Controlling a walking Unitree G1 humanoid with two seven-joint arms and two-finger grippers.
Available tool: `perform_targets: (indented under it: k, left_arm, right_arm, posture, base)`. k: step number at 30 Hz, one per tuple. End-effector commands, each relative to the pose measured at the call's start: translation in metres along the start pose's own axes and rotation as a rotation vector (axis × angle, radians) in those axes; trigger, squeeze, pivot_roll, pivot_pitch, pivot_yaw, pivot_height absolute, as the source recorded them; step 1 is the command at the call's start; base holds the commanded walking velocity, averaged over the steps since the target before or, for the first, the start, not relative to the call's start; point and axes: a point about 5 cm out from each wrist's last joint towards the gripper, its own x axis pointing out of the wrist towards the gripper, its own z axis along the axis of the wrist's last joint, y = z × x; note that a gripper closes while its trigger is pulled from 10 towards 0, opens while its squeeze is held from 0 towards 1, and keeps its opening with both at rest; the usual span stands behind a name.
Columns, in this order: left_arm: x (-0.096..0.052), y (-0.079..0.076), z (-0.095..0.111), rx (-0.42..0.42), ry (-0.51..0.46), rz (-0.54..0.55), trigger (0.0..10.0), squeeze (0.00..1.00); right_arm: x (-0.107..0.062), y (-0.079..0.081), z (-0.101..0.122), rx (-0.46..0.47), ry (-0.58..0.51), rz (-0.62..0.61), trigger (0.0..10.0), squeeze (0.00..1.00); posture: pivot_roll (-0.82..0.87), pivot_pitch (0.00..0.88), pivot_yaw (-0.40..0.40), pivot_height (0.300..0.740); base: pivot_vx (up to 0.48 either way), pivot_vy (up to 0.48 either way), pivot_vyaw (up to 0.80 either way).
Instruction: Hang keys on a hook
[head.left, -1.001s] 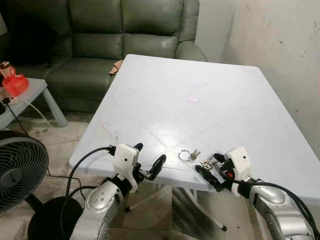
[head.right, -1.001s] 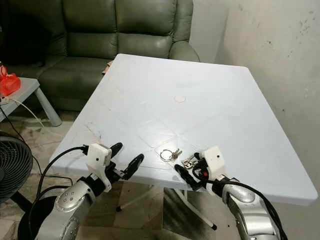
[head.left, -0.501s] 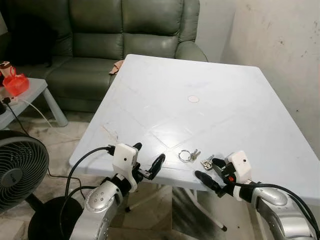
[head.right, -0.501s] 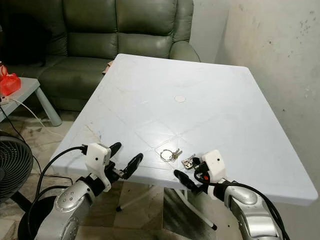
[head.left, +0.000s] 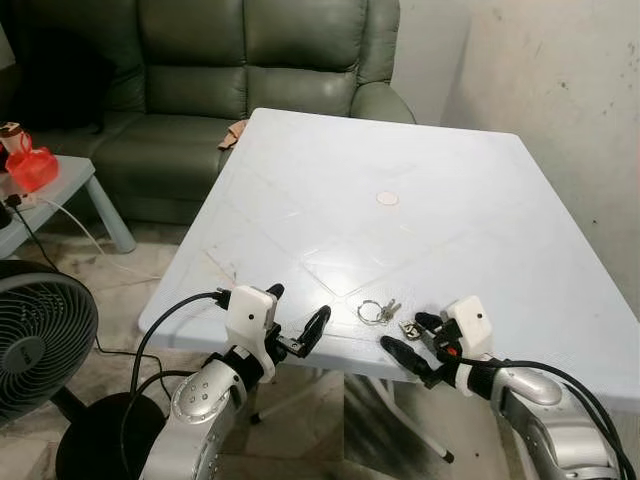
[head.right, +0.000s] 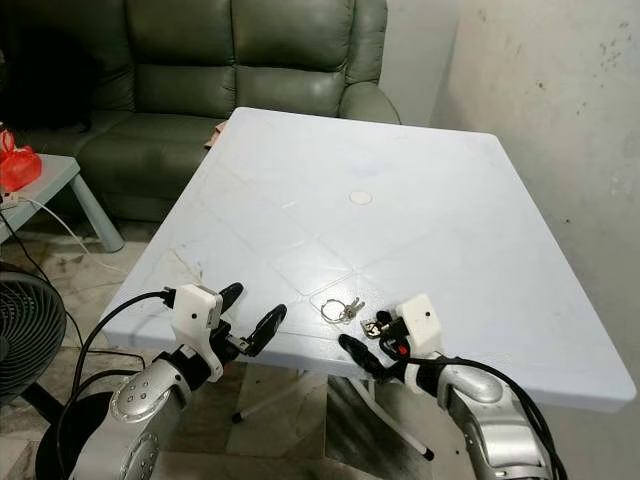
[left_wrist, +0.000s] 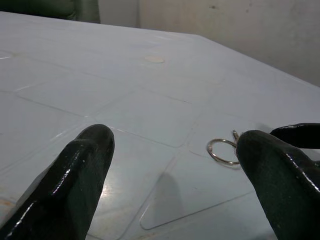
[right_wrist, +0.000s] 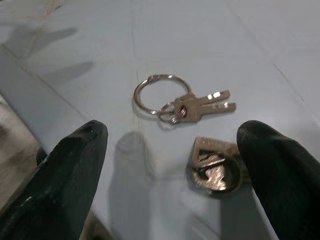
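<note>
The keys (right_wrist: 202, 106) are seen lying flat near the front edge of the white counter (head.left: 400, 150), joined to a thin metal ring (right_wrist: 156, 94), with a separate small metal hook just beside them. They are judged light, hard and slippery, lying low against the smooth surface; the ring is probably best pinched where it stands clear of the keys. The right gripper (head.left: 414, 343) is held just beside them, its fingers (right_wrist: 65, 175) spread wide on either side. The left gripper (head.left: 297, 318) is held at the counter edge, fingers apart. No other hook is seen.
</note>
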Motion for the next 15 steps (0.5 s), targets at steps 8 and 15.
perform_targets:
  k: [8, 15]
  left_arm:
    - [0.001, 0.002, 0.0058, 0.017, -0.019, 0.014, 10.0, 0.0]
    - [0.0014, 0.0024, 0.0062, 0.017, -0.021, 0.023, 10.0, 0.0]
  right_arm:
    - [0.0017, -0.0074, -0.0009, -0.015, 0.052, -0.031, 10.0, 0.0]
    - [-0.0007, -0.0108, -0.0065, -0.02, 0.089, -0.038, 8.9, 0.0]
  posture:
    - [0.02, 0.0, -0.04, 0.74]
    - [0.03, 0.0, -0.045, 0.74]
  base:
    - [0.0, 0.0, 0.0]
    - [0.0, 0.0, 0.0]
